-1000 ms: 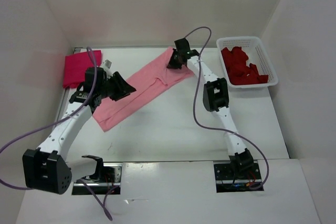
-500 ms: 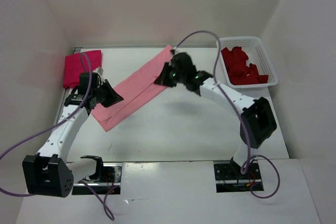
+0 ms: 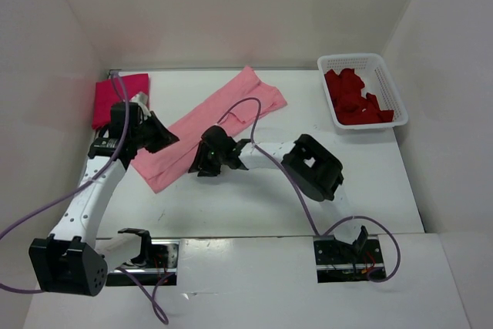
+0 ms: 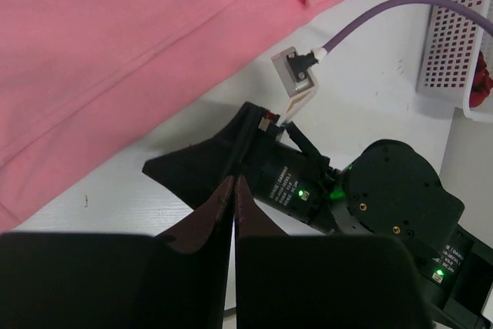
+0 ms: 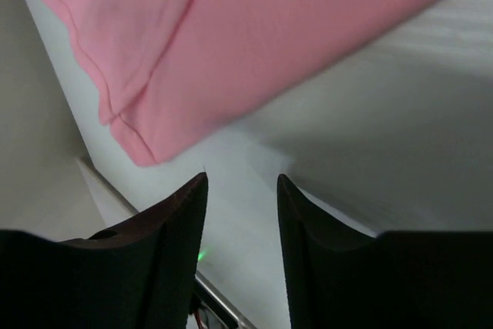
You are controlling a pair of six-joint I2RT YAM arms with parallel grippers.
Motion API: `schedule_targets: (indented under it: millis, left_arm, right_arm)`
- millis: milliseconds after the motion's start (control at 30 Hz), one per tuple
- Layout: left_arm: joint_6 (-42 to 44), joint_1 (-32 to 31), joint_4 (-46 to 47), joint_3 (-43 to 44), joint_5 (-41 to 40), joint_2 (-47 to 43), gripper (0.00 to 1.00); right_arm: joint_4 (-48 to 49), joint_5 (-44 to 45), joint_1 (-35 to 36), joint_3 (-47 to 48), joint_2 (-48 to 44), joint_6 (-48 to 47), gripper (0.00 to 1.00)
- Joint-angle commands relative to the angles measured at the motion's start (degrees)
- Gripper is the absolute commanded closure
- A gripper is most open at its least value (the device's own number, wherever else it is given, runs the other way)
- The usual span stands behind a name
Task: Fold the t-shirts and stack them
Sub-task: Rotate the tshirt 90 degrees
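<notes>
The light pink t-shirt (image 3: 202, 121) lies as a long diagonal strip across the table's middle left; it also fills the top of the left wrist view (image 4: 115, 36) and the right wrist view (image 5: 269, 36). A bright magenta t-shirt (image 3: 115, 98) lies folded at the far left. The dark red t-shirt (image 3: 354, 98) sits crumpled in the basket. My left gripper (image 3: 168, 139) hovers over the strip's near end, shut with nothing between its fingers (image 4: 233, 181). My right gripper (image 3: 200, 164) is low at the strip's near long edge, open and empty (image 5: 241, 182).
The white perforated basket (image 3: 387, 75) stands at the back right and shows at the right edge of the left wrist view (image 4: 454, 36). The right arm (image 3: 312, 163) stretches low across the table's middle. White walls enclose the left, back and right sides.
The right arm has swung from the strip's far end down to its near edge, letting go and opening. The left gripper has shut and shifted slightly left.
</notes>
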Motion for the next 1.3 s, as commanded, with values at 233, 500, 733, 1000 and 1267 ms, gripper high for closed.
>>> schedule_targets:
  millis: [233,500,733,1000,1267]
  left_arm:
    - [1.0,0.4,2.6,-2.1,0.0,-0.3,0.91]
    - [2.1,0.4,3.2,-2.1,0.7,3.7,0.86]
    - [3.9,-7.0,3.2,-3.1,1.2,8.4,0.77]
    - [4.4,-14.1,-2.2,-8.2,4.0,10.9,0.59]
    - [-1.8,-19.2,-3.2,-15.0,6.5,11.2,0.0]
  right_arm:
    - [-2.4,9.7,0.0,10.1,9.9,9.8,0.83]
    - [0.0,8.2,-5.5,-6.7,-5.4,1.7,1.0]
    - [-7.4,4.4,-13.3,-33.6,-31.1,-7.5,1.0]
    - [-12.7,3.0,-15.5,-48.3,-51.3,-4.6,0.53]
    - [-12.7,-2.7,-12.7,-58.1,-62.6,2.2,0.45]
